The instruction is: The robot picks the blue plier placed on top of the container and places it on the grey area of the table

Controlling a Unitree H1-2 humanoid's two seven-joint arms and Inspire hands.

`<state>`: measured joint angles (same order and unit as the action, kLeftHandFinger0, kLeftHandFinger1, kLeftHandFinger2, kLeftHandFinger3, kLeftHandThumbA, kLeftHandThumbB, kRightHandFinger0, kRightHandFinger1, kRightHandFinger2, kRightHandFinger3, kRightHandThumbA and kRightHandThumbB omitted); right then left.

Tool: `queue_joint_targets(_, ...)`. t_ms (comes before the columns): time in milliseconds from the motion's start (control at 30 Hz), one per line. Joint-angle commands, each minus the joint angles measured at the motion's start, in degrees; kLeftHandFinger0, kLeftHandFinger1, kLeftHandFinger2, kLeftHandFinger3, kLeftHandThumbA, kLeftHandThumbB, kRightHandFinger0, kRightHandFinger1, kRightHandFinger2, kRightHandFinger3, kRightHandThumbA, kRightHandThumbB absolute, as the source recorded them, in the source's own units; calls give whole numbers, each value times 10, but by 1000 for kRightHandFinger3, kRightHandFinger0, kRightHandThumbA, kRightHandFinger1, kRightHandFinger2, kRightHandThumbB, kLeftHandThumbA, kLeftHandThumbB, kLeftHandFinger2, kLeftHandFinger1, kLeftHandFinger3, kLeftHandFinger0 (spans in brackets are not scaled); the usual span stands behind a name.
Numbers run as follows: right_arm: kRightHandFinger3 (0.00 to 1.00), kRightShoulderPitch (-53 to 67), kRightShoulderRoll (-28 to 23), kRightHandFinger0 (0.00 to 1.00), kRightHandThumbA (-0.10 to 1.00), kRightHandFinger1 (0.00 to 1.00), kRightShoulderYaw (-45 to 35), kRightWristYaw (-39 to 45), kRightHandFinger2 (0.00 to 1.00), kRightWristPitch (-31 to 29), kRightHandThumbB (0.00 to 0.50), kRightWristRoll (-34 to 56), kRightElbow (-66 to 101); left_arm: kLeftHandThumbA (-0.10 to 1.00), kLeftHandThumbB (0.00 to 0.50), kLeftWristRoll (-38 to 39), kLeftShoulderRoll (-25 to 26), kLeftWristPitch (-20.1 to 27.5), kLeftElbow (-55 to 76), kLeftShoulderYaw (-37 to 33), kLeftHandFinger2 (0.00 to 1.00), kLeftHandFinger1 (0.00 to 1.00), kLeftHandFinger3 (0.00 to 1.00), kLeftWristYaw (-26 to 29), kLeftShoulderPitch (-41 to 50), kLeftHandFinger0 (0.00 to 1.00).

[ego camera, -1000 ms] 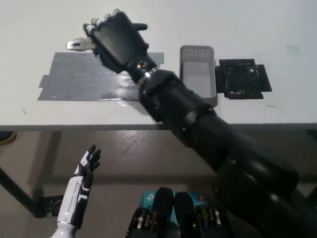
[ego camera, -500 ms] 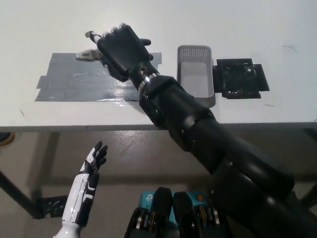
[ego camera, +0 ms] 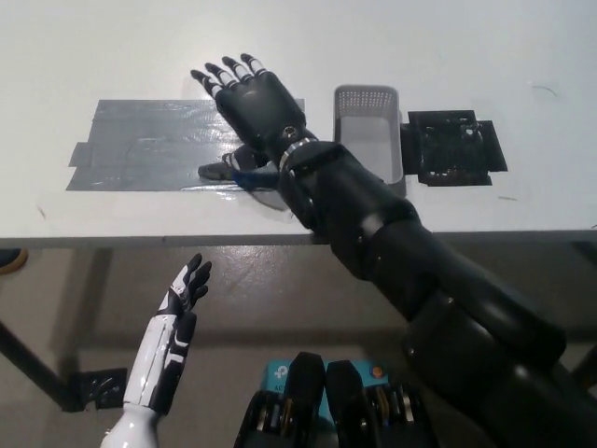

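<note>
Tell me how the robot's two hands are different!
The right hand is black and reaches over the table's grey tape; the left hand is white with dark fingers and waits below the table edge. The right lies flat, palm down; the left is held palm inward. Both are open and hold nothing.

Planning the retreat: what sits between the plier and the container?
Head view: only the right arm, near its wrist, crosses between the plier and the container; it hides the table beneath.
</note>
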<state>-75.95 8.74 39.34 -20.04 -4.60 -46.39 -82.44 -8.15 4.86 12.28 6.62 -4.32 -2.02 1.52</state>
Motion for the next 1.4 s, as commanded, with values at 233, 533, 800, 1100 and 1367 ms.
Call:
queue_joint_targets(233, 1000, -84, -40, 1000, 1000, 1000, -30, -9, 1000, -30, 390, 32, 37, 974, 25, -6, 8, -3, 18, -5, 1000, 1000, 1000, -5, -10, 1000)
queue_joint_targets(533, 1000, -80, -170, 1000, 1000, 1000, -183, 81, 1000, -93, 339, 140, 337, 985, 30, 7, 6, 5, 2, 8, 1000, 1000, 1000, 3, -30, 1000)
queue_joint_targets(800, 1000, 140, -319, 1000, 1000, 1000, -286, 228, 1000, 38, 308, 270, 893, 1000, 32, 15, 8, 8, -15, 19, 1000, 1000, 1000, 7, -58, 1000)
queue_joint_targets(1100, 1000, 392, -447, 1000, 1000, 1000, -438, 216, 1000, 76, 282, 396, 1119, 1000, 41, 2, -5, 15, -45, 17, 1000, 1000, 1000, 21, -94, 1000)
queue_joint_targets(1367, 1000, 533, -452, 1000, 1000, 1000, -534, 145, 1000, 73, 207, 477, 1182, 1000, 22, 3, -3, 13, -48, 19, 1000, 1000, 1000, 20, -102, 1000)
